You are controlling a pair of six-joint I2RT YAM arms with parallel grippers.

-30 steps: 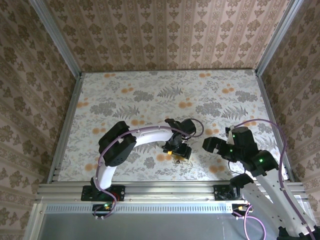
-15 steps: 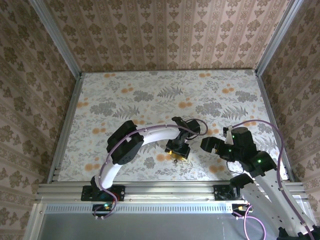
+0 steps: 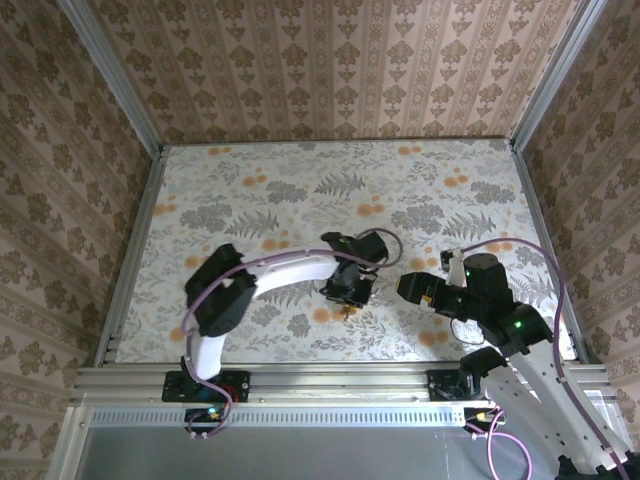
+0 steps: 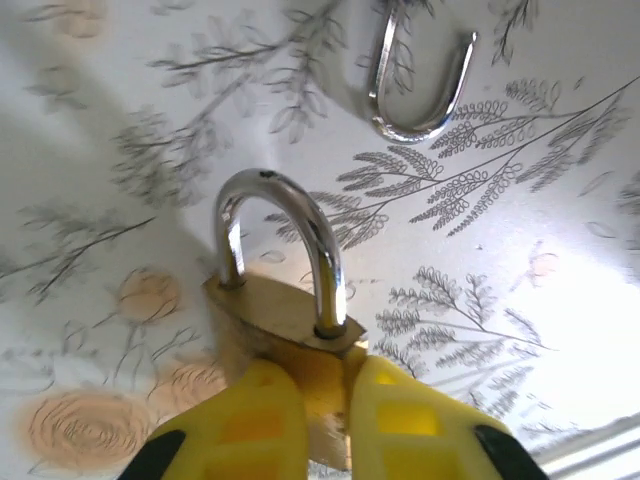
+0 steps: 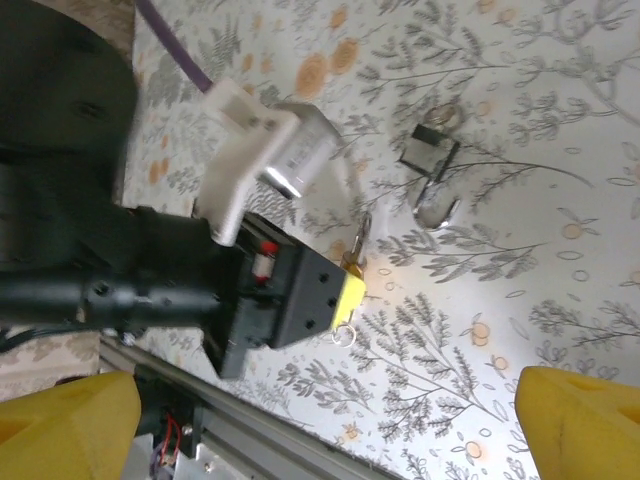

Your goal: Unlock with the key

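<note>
left claw [image 4: 328, 388]: your yellow fingers [image 4: 250, 420] were clamped on the lower half of the brass padlock [image 4: 275, 315], one on each flat face. judged reason: a grip low on the body left the shackle [image 4: 300, 225] free above the fingers and steadied the lock for the other arm. the shackle looked seated in the body at both legs, so the lock read as not yet opened. the keyhole end was buried between the fingers, and i could not tell which way it faced.

beyond the padlock and apart from it, a bent silver wire loop [image 4: 420, 85] lay flat on the flowered desk [image 4: 560, 250]. it was the open shackle of a second, silver padlock.

right claw [image 5: 320, 405]: jaws spread wide with nothing between them, hovering above the desk and looking across at your left claw. judged reason: it was free to turn the key.

the key [image 5: 432, 160]: sat in the keyhole end of the brass padlock, with its ring hanging off. it was near the left claw's tip, and neither claw held it.

judgement: the step in hand was securing the lock. the key was already in the lock. the key sat close by the left claw's tips, so you would likely need a low, careful pinch.
</note>
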